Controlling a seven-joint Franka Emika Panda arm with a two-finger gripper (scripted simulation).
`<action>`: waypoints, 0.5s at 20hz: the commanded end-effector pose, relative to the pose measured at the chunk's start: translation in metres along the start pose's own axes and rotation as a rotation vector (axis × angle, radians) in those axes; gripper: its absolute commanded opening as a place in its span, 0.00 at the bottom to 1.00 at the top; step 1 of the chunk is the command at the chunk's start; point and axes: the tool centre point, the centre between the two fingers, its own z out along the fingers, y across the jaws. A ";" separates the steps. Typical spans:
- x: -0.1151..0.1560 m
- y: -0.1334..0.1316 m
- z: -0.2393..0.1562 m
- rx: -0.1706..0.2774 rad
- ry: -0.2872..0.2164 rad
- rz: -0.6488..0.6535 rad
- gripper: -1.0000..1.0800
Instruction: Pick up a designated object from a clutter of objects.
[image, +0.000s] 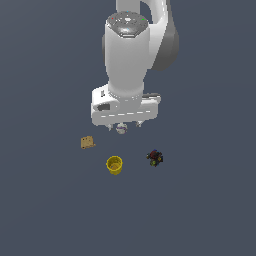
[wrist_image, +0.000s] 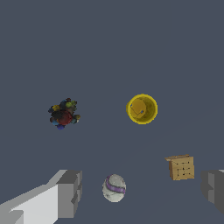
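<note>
Gripper (wrist_image: 140, 192) stood wide open, empty, above the ball (wrist_image: 114, 188) — yellow cup (wrist_image: 142, 109) upright, apart, untouched.

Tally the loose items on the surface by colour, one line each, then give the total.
Yellow: 1, the yellow cup
Tan: 1, the tan flat block
Whitish-grey: 1, the ball with a purple band, lying below the gripper
Dark with red and green bits: 1, the lumpy object
Total: 4
</note>
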 end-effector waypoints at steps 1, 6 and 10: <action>0.007 0.005 0.014 0.001 0.003 -0.045 0.96; 0.022 0.017 0.048 0.005 0.013 -0.153 0.96; 0.033 0.027 0.077 0.009 0.022 -0.240 0.96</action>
